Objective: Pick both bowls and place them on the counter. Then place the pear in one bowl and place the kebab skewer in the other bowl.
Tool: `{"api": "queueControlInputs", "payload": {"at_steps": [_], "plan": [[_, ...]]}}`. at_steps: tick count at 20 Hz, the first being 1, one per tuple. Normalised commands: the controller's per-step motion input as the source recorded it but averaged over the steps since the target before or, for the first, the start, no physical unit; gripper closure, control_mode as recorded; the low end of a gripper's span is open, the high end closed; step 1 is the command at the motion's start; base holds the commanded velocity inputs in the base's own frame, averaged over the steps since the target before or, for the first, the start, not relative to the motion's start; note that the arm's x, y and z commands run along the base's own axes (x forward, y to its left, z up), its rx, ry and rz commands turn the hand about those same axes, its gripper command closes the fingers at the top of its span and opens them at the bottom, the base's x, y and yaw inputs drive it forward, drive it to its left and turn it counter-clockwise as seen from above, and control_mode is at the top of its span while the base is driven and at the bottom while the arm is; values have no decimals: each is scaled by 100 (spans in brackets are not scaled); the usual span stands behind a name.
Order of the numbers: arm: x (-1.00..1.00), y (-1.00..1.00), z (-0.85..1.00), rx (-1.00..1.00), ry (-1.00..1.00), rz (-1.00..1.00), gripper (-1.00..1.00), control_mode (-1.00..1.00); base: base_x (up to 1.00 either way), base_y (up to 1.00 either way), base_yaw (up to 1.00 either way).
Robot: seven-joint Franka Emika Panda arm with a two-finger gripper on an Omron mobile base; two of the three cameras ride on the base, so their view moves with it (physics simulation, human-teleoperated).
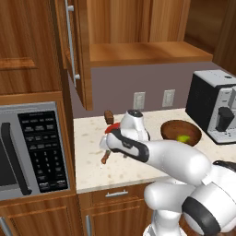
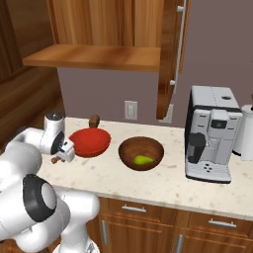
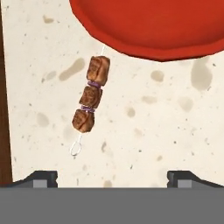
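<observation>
Your tool [image 3: 112, 177] hangs over the table [image 3: 144, 131] with its jaws spread wide and nothing between them; the two dark tips stand far apart at the bottom of the hand view. It looks straight down at the skewer [image 3: 90, 106], which lies flat on the bare stone just beside the red bowl [image 3: 148, 26]. The thin tip of the stick runs up to the bowl's rim and may slip under it; you cannot tell whether they touch.

In the right base view the red bowl [image 2: 89, 141] sits near the left end of the table, toward the back wall, and the brown bowl [image 2: 141, 153] stands just beside it toward the coffee machine [image 2: 211, 133]. The pear [image 2: 143, 159] lies inside the brown bowl, so by the look of it both bowls and the fruit are dealt with, and only the skewer is left for the empty red bowl.

The wide jaws suit a grasp from above. Judging from the hand view, the meat chunks sit off to one side of the line between the tips, so you would want to shift over it before going down. The stick is thin and low, so closing across the chunks seems the safer hold. A stubby dark block [image 2: 93, 120] stands at the back edge behind the red bowl; leave it alone.
</observation>
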Motion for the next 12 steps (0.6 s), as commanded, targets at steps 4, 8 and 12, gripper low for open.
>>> {"api": "queueControlInputs", "payload": {"at_steps": [4, 8, 12], "plan": [[2, 14, -32, -9, 0, -10, -100, -100, 0, 0, 0], [5, 23, -21, -6, 0, -16, -100, -100, 0, 0, 0], [20, 27, -2, -1, 1, -12, -100, -100, 0, 0, 0]]}}
